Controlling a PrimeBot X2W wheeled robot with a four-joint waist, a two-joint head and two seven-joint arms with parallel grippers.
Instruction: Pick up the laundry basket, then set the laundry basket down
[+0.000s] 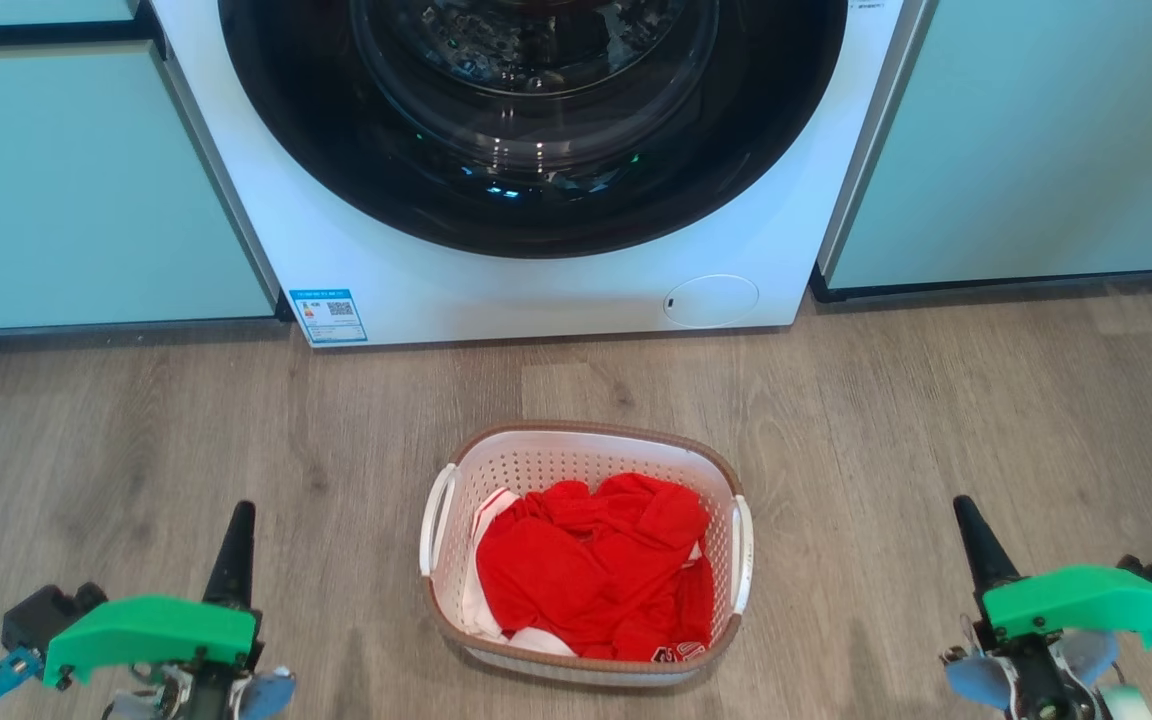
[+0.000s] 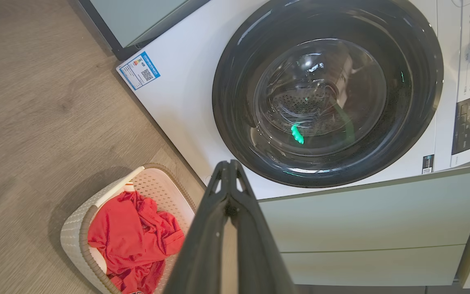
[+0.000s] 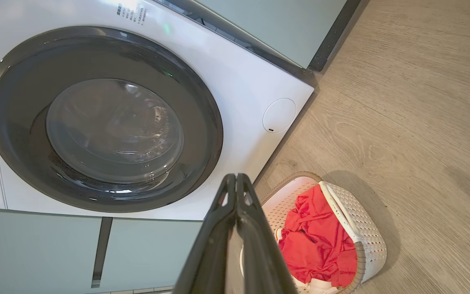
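The laundry basket (image 1: 576,460) (image 2: 74,228) (image 3: 365,232) stands on the wooden floor in front of the washing machine, white and perforated with a brown rim and two white side handles. Red clothes (image 1: 591,565) fill it. My left gripper (image 1: 241,515) (image 2: 229,165) hangs shut at the lower left, well to the left of the basket and apart from it. At the lower right my right gripper (image 1: 966,510) (image 3: 236,177) is also shut, a similar distance to the basket's right. Nothing sits between either pair of fingers.
A white front-loading washing machine (image 1: 536,280) with a dark round door stands just behind the basket. Pale green cabinets (image 1: 86,190) (image 1: 1026,140) flank it on both sides. Bare wooden floor (image 1: 936,400) stretches left and right of the basket.
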